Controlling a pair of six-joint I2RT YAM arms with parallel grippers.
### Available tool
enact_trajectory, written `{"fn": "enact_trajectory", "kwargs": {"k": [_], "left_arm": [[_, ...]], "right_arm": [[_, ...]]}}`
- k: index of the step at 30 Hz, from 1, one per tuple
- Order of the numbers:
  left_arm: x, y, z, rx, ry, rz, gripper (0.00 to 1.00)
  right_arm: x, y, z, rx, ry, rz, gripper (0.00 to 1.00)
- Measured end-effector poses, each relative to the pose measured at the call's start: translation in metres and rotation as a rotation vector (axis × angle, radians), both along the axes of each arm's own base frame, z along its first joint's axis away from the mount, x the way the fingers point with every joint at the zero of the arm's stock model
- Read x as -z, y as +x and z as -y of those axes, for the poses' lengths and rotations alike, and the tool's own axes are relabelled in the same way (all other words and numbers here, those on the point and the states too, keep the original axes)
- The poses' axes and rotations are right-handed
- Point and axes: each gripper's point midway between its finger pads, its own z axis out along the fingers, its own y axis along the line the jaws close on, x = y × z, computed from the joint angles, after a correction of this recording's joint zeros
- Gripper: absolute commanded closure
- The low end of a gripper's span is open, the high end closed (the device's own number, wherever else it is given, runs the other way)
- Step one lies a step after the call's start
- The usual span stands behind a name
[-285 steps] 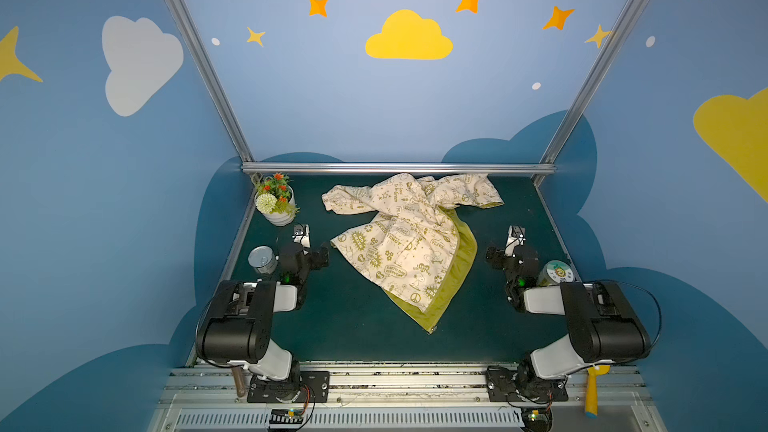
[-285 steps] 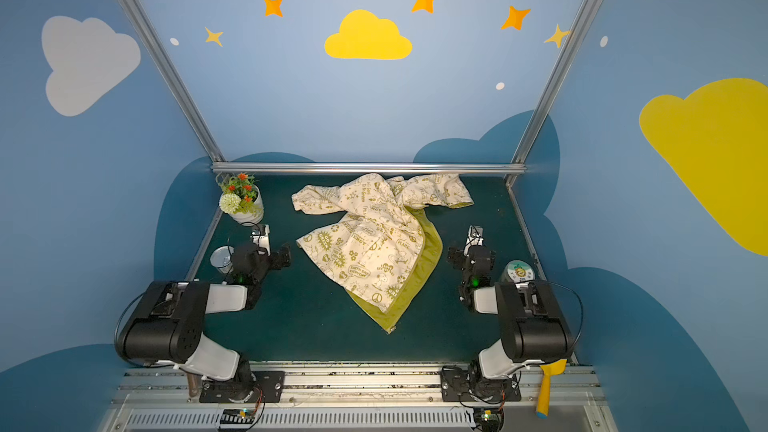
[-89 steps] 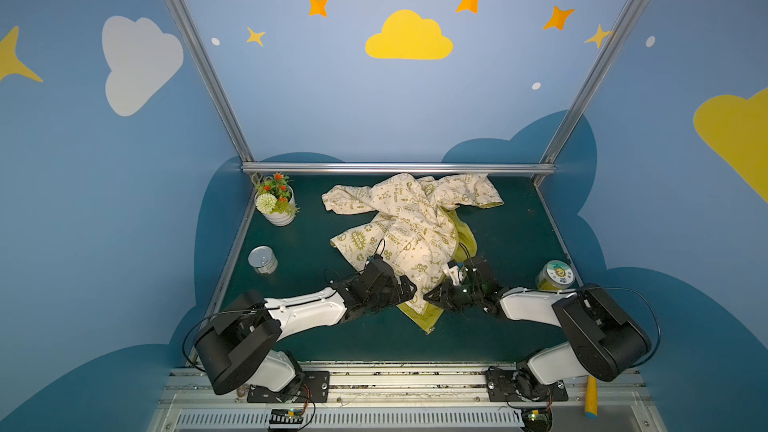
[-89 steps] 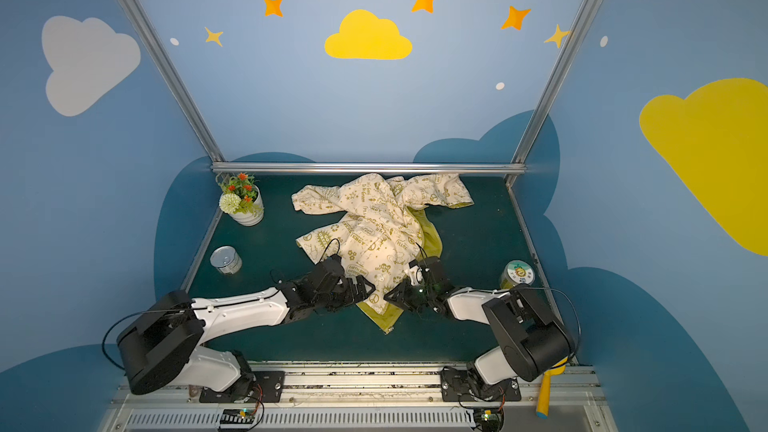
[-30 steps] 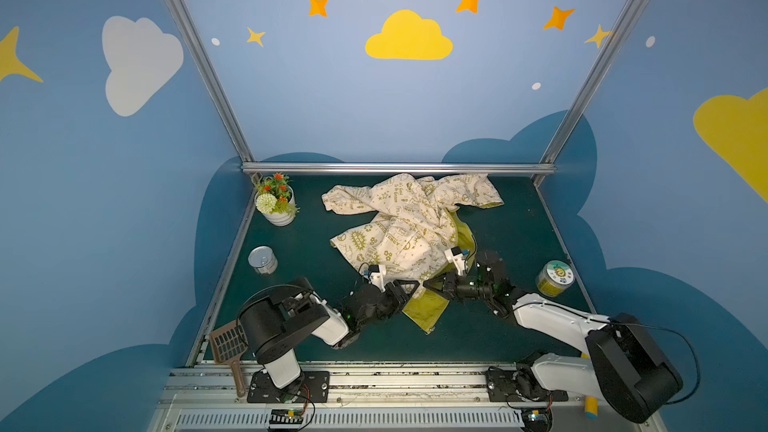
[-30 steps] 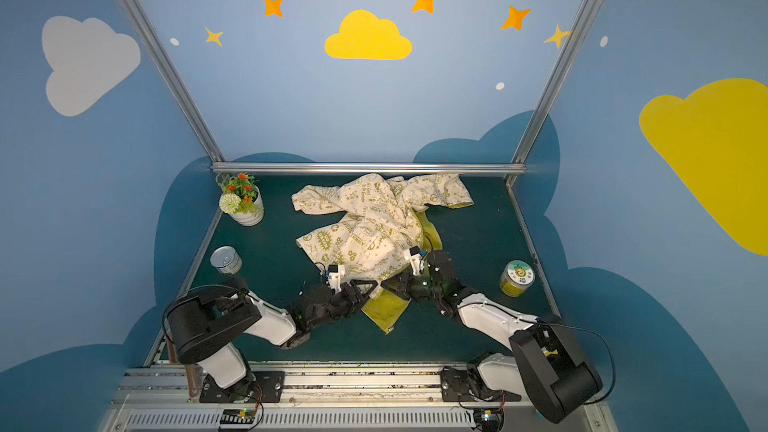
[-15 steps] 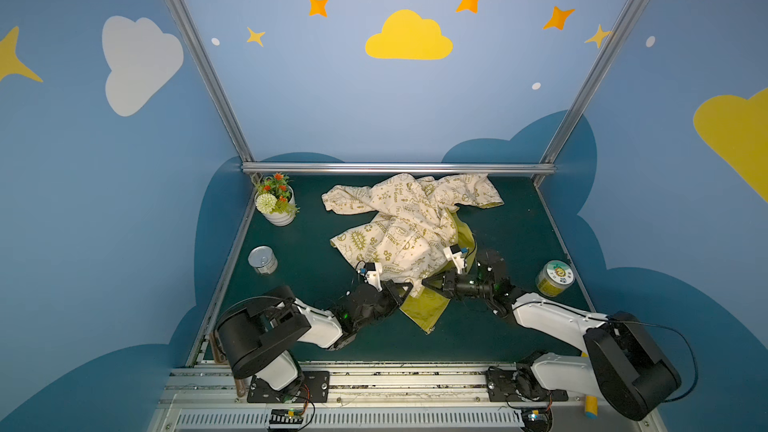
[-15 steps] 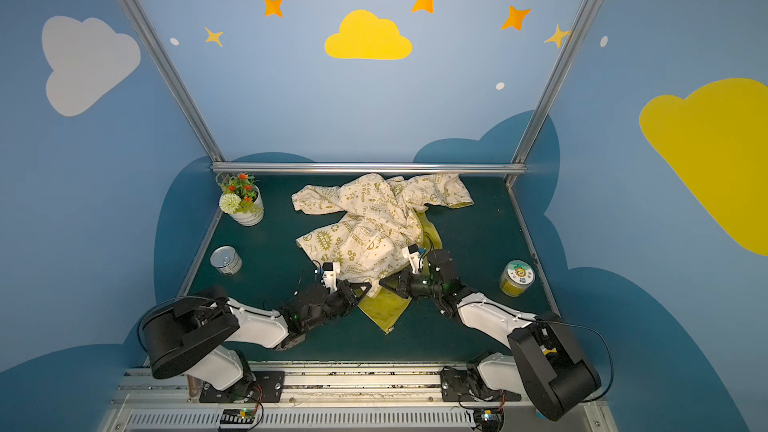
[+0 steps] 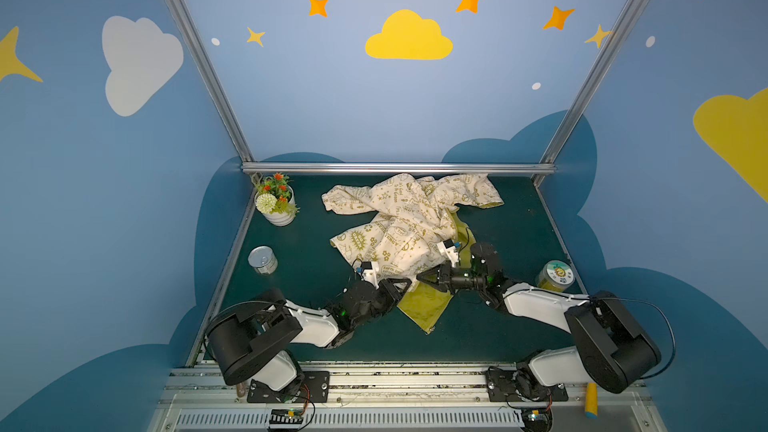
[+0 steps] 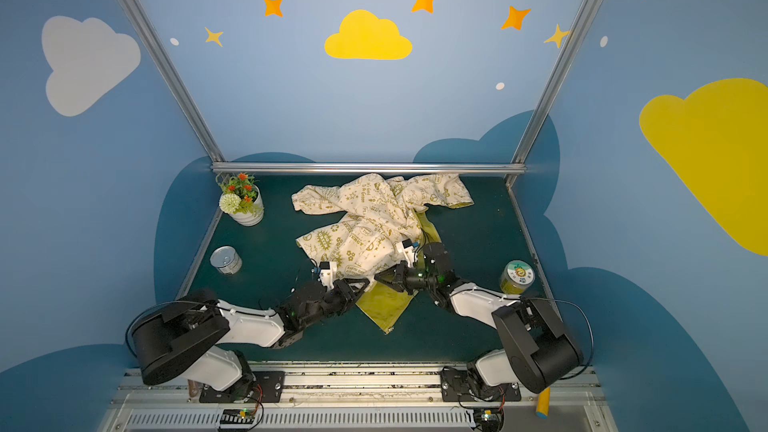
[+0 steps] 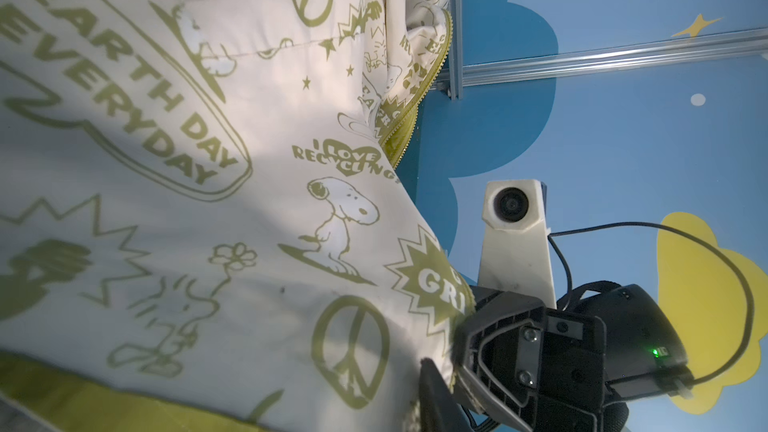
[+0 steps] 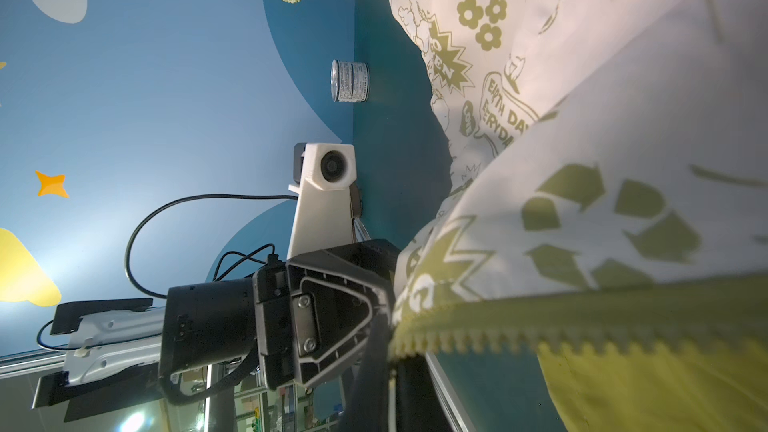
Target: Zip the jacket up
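The cream jacket (image 9: 399, 222) (image 10: 365, 222) with olive prints lies crumpled mid-table, its yellow-green lining (image 9: 424, 305) turned out at the near corner. Both grippers meet at that corner. My right gripper (image 9: 420, 277) (image 12: 392, 361) is shut on the jacket's edge, just where the olive zipper teeth (image 12: 498, 338) end. My left gripper (image 9: 404, 283) (image 10: 365, 282) faces it from the left against the same printed panel (image 11: 208, 201). In the left wrist view only one of its fingers (image 11: 434, 396) shows, since cloth covers the other. I cannot tell whether it grips.
A white flower pot (image 9: 276, 205) stands at the back left and a tin can (image 9: 262, 259) sits near the left edge. A green-lidded jar (image 9: 558, 278) stands by the right edge. An aluminium rail (image 9: 395, 168) bounds the back.
Both grippers have come to the jacket's near corner. The left arm has swung inward to the right. The right arm has swung inward to the left, and the jacket hardly shifts.
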Motion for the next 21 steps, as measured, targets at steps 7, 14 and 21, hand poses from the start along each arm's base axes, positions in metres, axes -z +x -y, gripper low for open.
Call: {"fn": "enact_trajectory", "kwargs": {"k": [7, 14, 21], "left_arm": [[0.002, 0.007, -0.004, -0.026, -0.026, -0.032, 0.63], [0.02, 0.011, -0.002, -0.03, -0.036, -0.07, 0.69], [0.028, 0.012, 0.002, -0.028, -0.065, -0.08, 0.89]], "right_arm": [[-0.015, -0.003, 0.001, 0.004, 0.026, 0.033, 1.0], [-0.027, -0.009, 0.006, 0.013, 0.037, 0.063, 1.0], [-0.028, -0.01, 0.007, 0.017, 0.028, 0.071, 1.0]]}}
